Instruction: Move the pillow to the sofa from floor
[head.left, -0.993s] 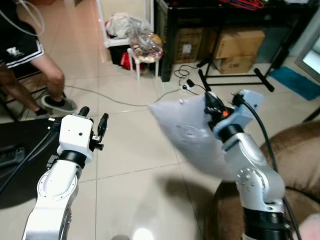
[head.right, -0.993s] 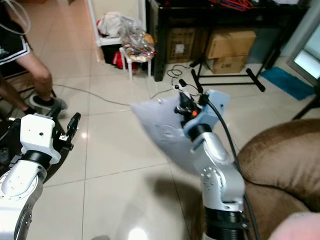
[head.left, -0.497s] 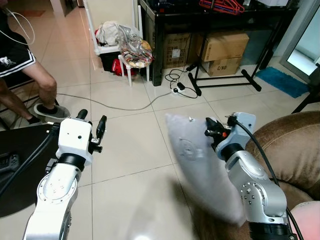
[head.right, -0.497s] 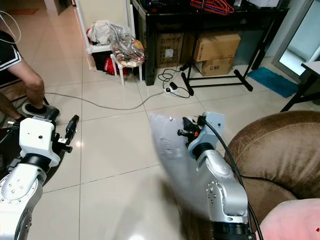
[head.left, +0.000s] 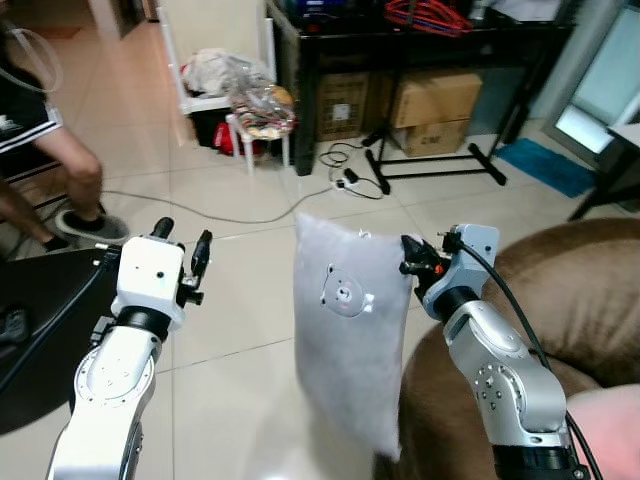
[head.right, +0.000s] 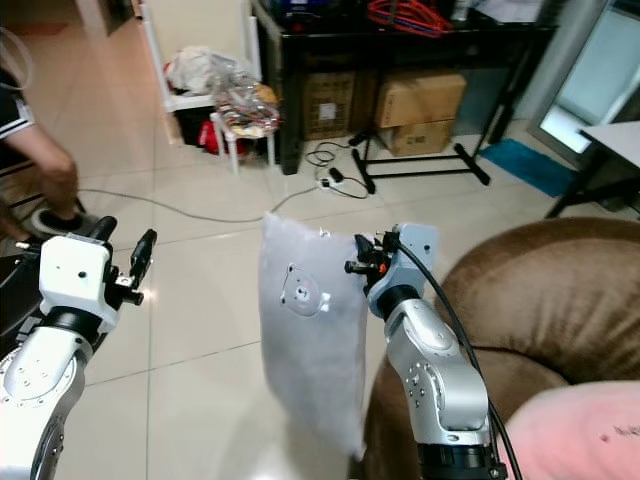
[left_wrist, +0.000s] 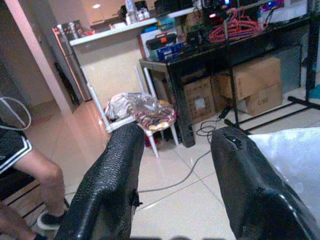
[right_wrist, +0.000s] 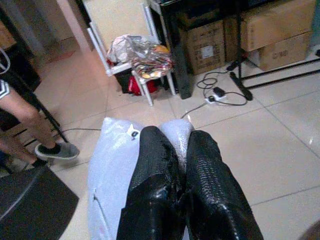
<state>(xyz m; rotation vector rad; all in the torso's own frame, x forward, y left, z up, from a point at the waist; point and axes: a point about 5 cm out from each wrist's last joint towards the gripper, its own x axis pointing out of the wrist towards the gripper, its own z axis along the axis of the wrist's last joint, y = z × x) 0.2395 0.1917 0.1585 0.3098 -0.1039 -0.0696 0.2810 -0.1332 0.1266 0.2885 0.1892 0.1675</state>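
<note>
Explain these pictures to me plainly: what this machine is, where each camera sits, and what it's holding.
This is a walking humanoid robot with two silver arms ending in two black fingers. Two pictures come from its head, looking down; two from cameras on its wrists. The right gripper is shut on the top corner of a pale grey pillow, which hangs above the tiled floor beside a brown sofa. The left gripper is open and holds nothing. A seated person's leg shows on the robot's left.

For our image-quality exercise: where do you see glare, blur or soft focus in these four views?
Left eye view: bright window glare at upper right, person slightly blurred. Right wrist view: sharp right pincer clamping the pillow. Left wrist view: near fingers soft, pinkish light on the floor.
</note>
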